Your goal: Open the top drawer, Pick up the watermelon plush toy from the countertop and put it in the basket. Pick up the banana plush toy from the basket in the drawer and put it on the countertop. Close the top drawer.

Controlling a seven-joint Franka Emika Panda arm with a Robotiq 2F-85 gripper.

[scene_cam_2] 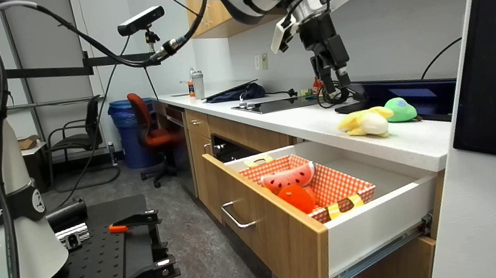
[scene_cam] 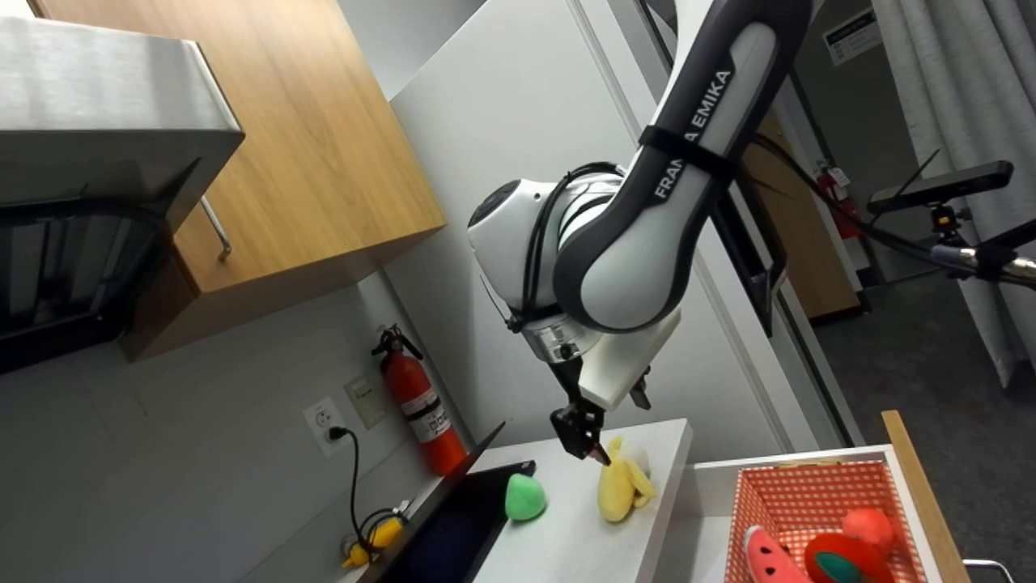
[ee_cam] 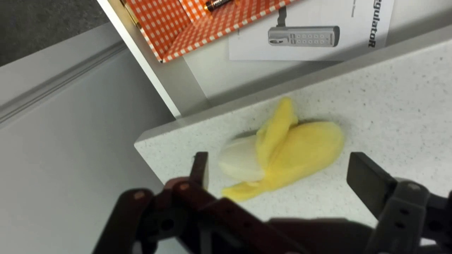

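The top drawer stands pulled out, with the red-and-white checked basket inside it. In that basket lies the watermelon plush toy, its red seeded face showing; an exterior view also shows the watermelon plush toy near the basket's side. The banana plush toy, yellow with a pale peeled end, rests on the white countertop close to the drawer-side edge. My gripper hangs above the countertop over the banana, fingers wide apart on either side of it in the wrist view. Nothing is held.
A green plush sits on the countertop near the banana, beside a dark folded object. Other red plush items share the basket. A printed sheet lies on the drawer floor. A tall grey panel borders the counter's end.
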